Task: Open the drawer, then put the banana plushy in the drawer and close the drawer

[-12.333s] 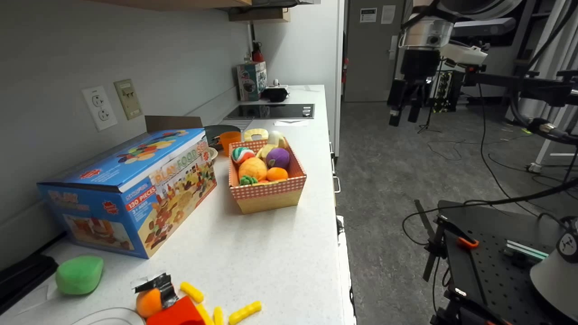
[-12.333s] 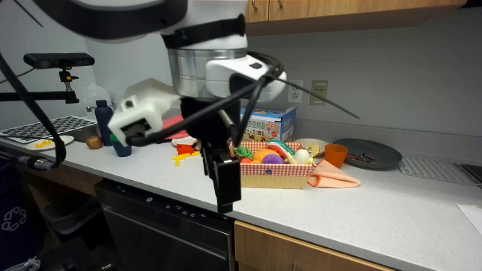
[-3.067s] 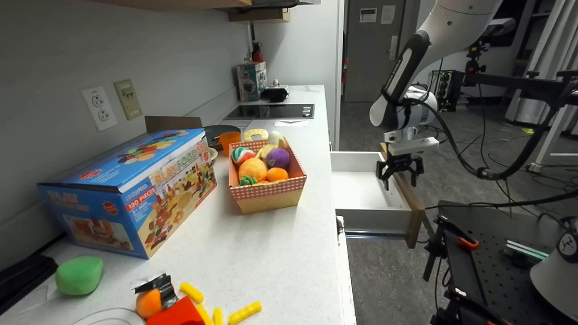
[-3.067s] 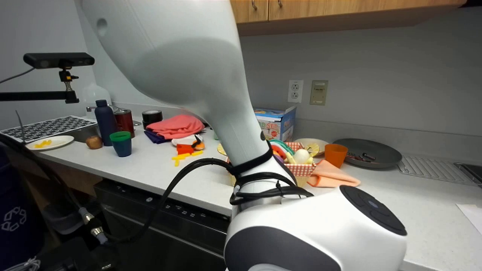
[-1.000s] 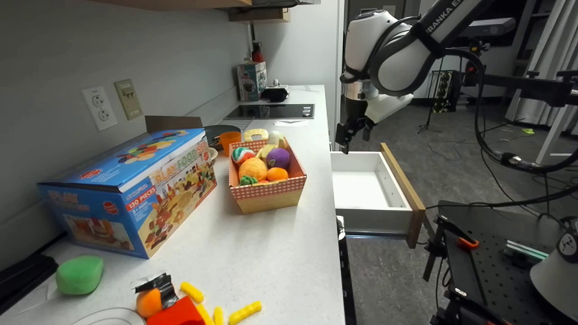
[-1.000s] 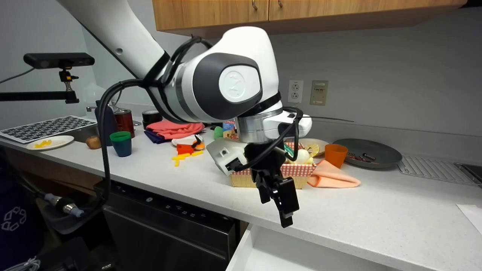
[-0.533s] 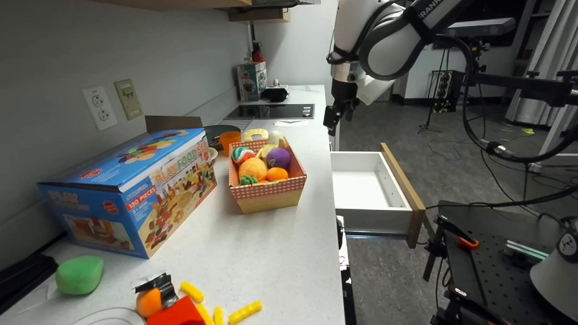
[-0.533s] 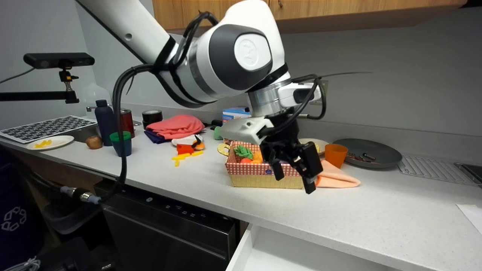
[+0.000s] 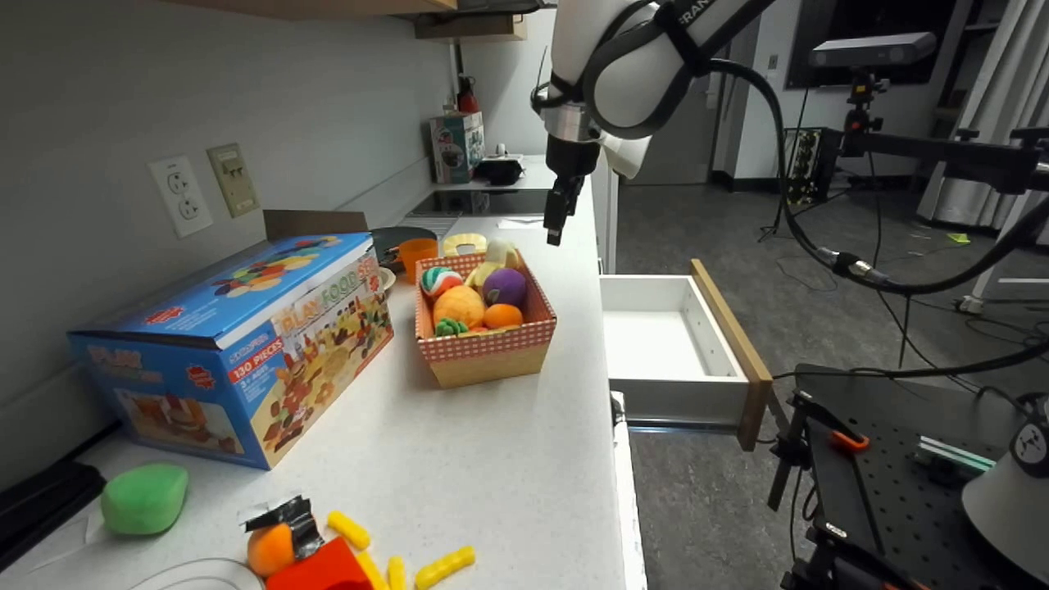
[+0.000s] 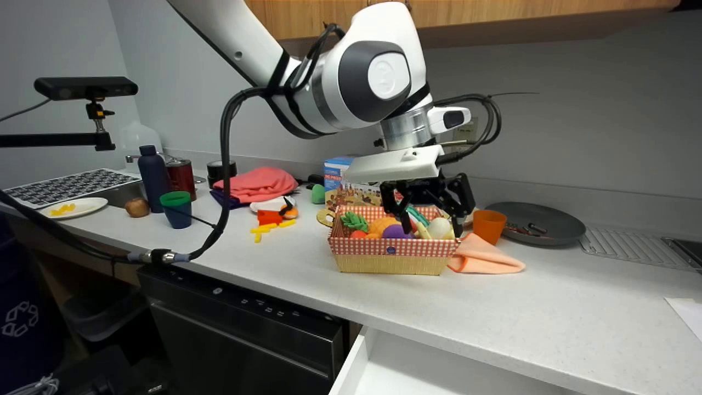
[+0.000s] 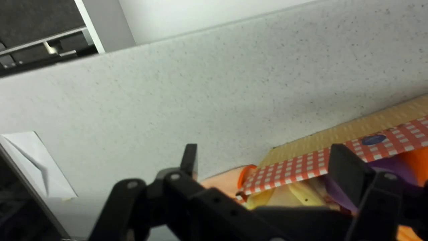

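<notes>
Leftmost in an exterior view, a camera [image 10: 86, 88] shows against grey walls [image 10: 181, 99], with a plate [image 10: 92, 206] below it on the pale speckled counter [image 10: 274, 269]. Next along come a bottle [image 10: 153, 181], a blue cup [image 10: 176, 216] and a red cloth [image 10: 260, 184], with a cable [image 10: 225, 164] from the arm [image 10: 329, 93] looping in front and a dark dishwasher [image 10: 241, 329] under the edge. Then the box [image 10: 335, 169] stands farther back, partly hidden by the arm. Nearer, the basket [image 10: 389, 264] holds the banana [image 9: 482, 276], which lies just beside a purple toy [image 9: 505, 288]. The gripper [image 10: 432, 226] hangs close by, its fingers spread apart, and in that view it covers some of the basket's contents. Farther right sit a peach cloth [image 10: 488, 260], an orange cup [image 10: 488, 226], a pan [image 10: 565, 221], a rack [image 10: 636, 249] and, lastly, a paper [image 10: 690, 315]. In both exterior views the drawer [image 9: 656, 336] stands pulled out from under the counter; below lies grey floor [image 9: 692, 479], with a black stand [image 9: 893, 512] to the right.
</notes>
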You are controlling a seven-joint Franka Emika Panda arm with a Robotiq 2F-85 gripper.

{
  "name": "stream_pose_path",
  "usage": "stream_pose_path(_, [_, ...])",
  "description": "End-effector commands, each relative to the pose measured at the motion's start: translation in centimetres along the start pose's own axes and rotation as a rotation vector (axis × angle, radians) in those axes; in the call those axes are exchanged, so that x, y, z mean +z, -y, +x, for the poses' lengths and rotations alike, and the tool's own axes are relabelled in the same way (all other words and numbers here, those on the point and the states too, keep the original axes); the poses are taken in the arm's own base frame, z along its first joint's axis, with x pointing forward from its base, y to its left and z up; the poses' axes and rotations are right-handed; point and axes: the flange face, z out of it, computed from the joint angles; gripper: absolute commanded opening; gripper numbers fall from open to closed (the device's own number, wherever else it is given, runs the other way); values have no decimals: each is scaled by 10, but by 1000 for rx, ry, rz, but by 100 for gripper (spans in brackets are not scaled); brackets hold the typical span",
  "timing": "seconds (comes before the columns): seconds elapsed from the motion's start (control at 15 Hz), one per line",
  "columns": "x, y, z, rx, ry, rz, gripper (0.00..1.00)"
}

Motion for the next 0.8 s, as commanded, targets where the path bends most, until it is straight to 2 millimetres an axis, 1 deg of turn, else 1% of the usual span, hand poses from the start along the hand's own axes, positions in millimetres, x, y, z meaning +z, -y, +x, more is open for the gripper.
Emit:
stream_pose_path(0.0, [18,13,34,-144,-5,51,100])
stream_pose_path(0.2, [27,30,53,-241,-9,74,100])
stream_pose_path(0.4, [32,48,69,-328,-14,90,100])
stream_pose_path(0.53, [35,61,75,-369,-5,107,100])
stream_pose_path(0.6, [37,68,76,-385,9,121,100])
stream_pose_path(0.73, [39,78,78,-410,33,136,100])
